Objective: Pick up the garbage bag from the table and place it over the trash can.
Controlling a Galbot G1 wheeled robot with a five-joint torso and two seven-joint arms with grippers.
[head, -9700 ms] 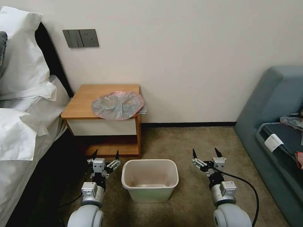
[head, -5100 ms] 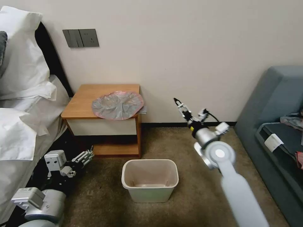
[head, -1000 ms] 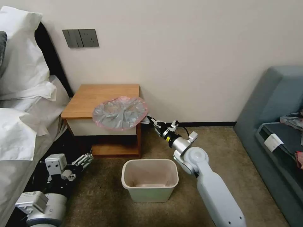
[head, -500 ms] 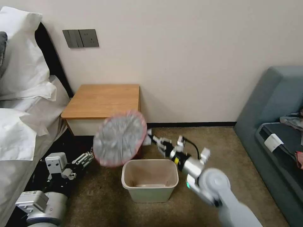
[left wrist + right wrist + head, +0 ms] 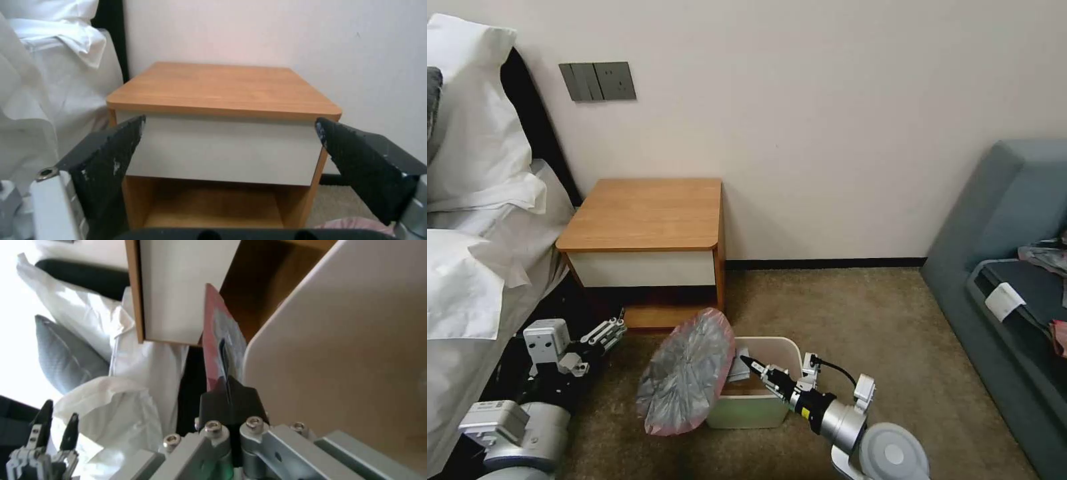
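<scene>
Garbage bag [image 5: 684, 373] hangs as a flat, tilted disc at the left side of the trash can [image 5: 780, 347], its pink rim overlapping the can's left wall, off the bench [image 5: 640, 213] and not yet spread over the opening. We hold it with our right pincer [image 5: 746, 363], pinched tight on the bag's right edge, reaching across the can from the right; in the right wrist view the black tips [image 5: 229, 396] close on the thin rim [image 5: 213, 340] beside the can's cream wall [image 5: 338, 350]. So the bag lies left of the pincer, edge-on and steep. We judge the opening sits below and right of the disc. Our left pincer [image 5: 602, 333], spread wide, waits raised beside the bed [image 5: 467, 280], nearer the bag's free edge. Carpet [image 5: 840, 307] around the can gives room.
</scene>
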